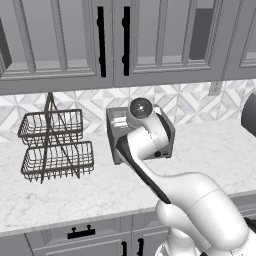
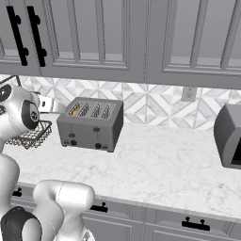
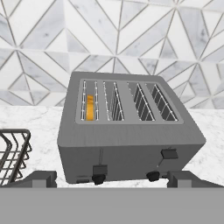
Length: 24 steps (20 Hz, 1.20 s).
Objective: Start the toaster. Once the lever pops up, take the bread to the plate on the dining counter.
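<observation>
Wide-open hand hovered just before boxy grey four-slot toaster on white marble table, golden-crusted bread slice sunk in leftmost slot, wire basket beside.

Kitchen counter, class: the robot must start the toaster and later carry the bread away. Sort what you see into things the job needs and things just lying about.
Belongs to the job:
toaster
bread, sitting in the toaster's end slot
open gripper, facing the toaster's front

Just lying about:
two-tier wire basket
dark appliance at the counter's right end
</observation>
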### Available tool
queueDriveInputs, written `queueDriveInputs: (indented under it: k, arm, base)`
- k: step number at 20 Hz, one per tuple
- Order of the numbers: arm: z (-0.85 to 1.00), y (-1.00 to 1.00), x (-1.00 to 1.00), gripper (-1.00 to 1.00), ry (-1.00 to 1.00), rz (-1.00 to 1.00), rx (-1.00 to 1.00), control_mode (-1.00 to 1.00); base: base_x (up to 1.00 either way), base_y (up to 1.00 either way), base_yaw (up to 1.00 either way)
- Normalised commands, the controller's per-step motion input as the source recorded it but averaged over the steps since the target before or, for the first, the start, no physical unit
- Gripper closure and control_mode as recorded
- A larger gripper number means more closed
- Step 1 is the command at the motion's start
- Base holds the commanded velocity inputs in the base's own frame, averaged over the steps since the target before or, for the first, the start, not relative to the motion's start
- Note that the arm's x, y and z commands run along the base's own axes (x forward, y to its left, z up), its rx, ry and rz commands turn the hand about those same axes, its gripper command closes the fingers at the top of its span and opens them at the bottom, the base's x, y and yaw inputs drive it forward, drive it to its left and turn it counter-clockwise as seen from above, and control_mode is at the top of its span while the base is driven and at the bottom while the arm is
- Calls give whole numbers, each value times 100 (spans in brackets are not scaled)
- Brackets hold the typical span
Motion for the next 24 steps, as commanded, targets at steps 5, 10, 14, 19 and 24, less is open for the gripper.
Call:
queueDriveInputs:
  k: [5,10,14,19,24]
  arm:
    - [0,0,0,-100,0,0,0,-100]
    - [0,0,0,-100,0,0,0,-100]
    - [0,0,0,-100,0,0,0,-100]
    - [0,0,0,-100,0,0,0,-100]
    - [0,0,0,-100,0,0,0,-100]
  base:
    - [0,0,0]
    - [0,0,0]
    - [0,0,0]
    - [0,0,0]
    - [0,0,0]
